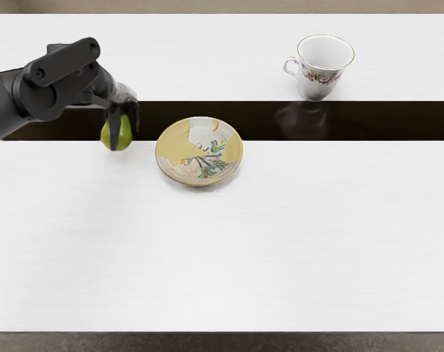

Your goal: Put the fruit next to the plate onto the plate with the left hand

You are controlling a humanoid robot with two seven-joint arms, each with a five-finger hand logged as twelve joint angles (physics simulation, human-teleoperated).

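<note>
Left hand (121,111) clamped top-down on the green fruit (106,134), fingers wrapped down its sides; looks secure enough to carry. Can't tell if it's clear of the tabletop (222,249). Plate (170,147) is near the hand, on the side away from its arm, and empty, so a short sideways move should do it. Cup (321,66) is well beyond, off the path.

The plate (199,151) sits on the table (222,242), a bit left of the middle. The fruit (108,134) is just to the left of the plate, not touching it, and the left hand (121,110) reaches in from the left with its fingers around it. The cup (321,66) stands far back on the right, well apart from the plate, behind a long strip (354,121) that runs across the table from side to side.
</note>
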